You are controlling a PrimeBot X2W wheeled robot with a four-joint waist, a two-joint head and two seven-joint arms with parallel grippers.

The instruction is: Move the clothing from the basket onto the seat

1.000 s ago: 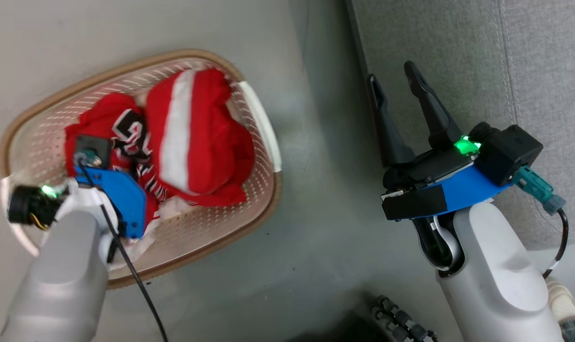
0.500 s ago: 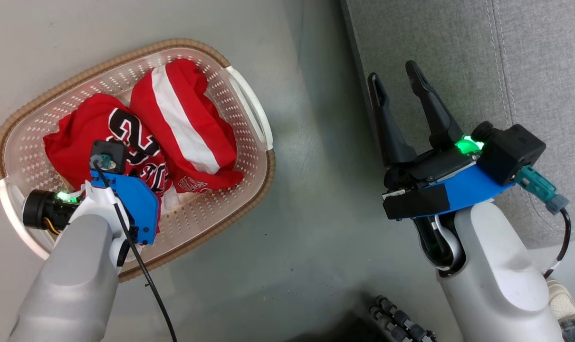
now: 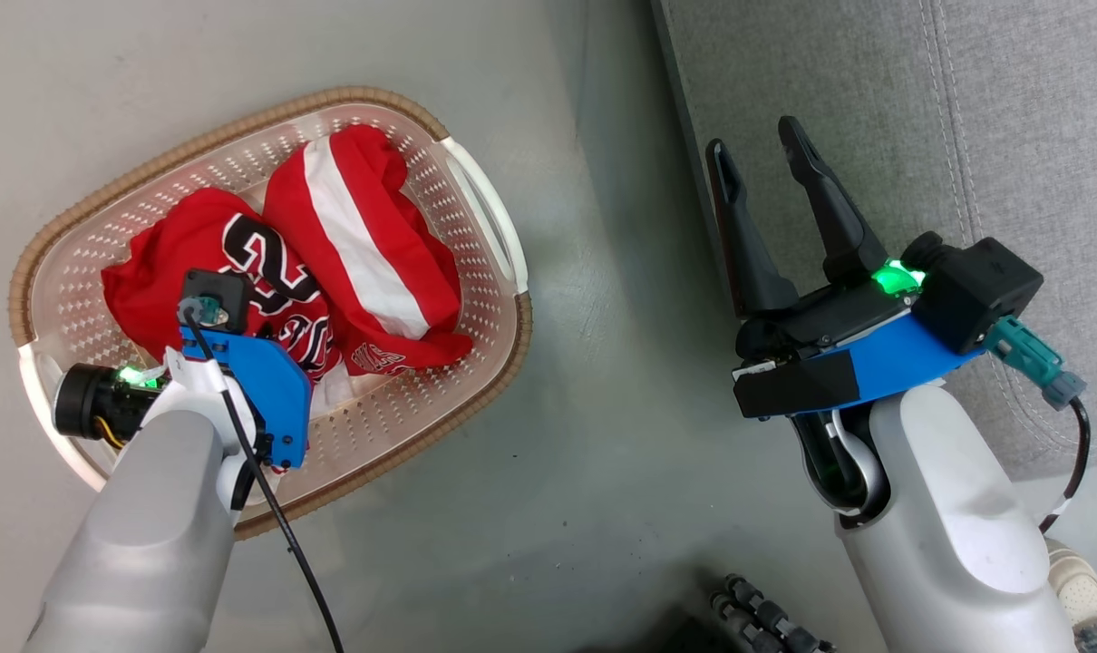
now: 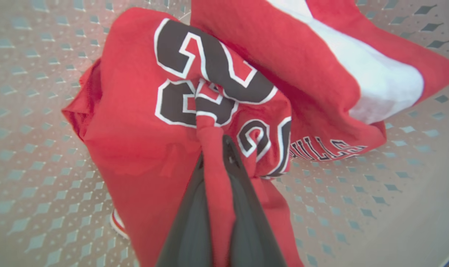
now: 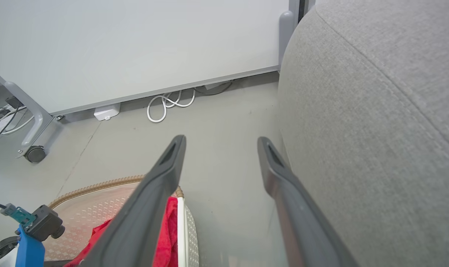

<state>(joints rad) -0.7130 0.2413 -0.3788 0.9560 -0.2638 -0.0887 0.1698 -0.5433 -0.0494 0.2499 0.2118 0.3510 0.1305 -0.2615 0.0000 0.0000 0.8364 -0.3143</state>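
The cream basket (image 3: pixel 240 116) with a brown rim stands on the floor at the left of the head view. In it lies the clothing: a red jersey with black numbers (image 3: pixel 249 263) and a red garment with a white stripe (image 3: pixel 367 245). My left gripper (image 4: pixel 214 152) reaches down into the basket and is shut on a raised fold of the numbered jersey (image 4: pixel 135 122). Its fingers are hidden under the wrist in the head view. My right gripper (image 3: pixel 752 138) hangs open and empty over the front edge of the grey seat (image 3: pixel 875 82), beside the seat (image 5: pixel 376 111).
Bare grey floor (image 3: pixel 603 363) separates the basket from the seat. A white panel on a wheeled frame, with a caster (image 5: pixel 34 154) and a coiled white cable (image 5: pixel 169 105), stands beyond. A black ribbed hose (image 3: pixel 766 621) and a white shoe (image 3: pixel 1079 589) lie at the bottom edge.
The blurred, bunched clothing has settled lower in the basket and the basket has shifted a little. My left wrist has moved slightly right, now gripping the jersey. The right arm has stayed put.
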